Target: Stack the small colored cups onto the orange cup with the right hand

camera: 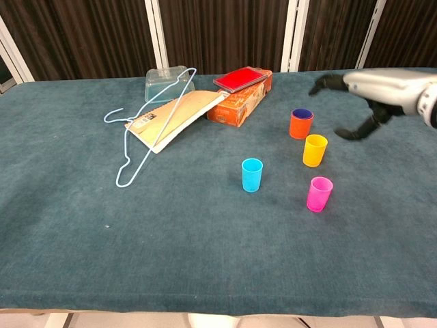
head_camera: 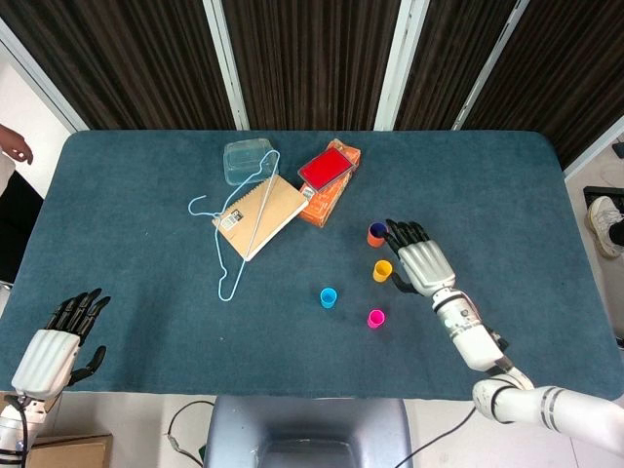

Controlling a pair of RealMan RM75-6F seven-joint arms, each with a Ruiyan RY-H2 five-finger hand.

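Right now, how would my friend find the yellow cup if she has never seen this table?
Look at the orange box near the back of the blue table, then go right to the orange cup. The yellow cup stands just in front of it. It is the only yellow one; the cups nearby are pink and light blue.

Evenly, brightly lit from overhead; only faint, soft shadows at cup bases. Sharp except for the moving right hand, blurred in the chest view, without glare. Slightly bowed at the edges in the chest view.

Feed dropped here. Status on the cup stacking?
Right robot hand open, beside cups. Left robot hand open, idle. Blue cup nested in orange cup. Path clear.
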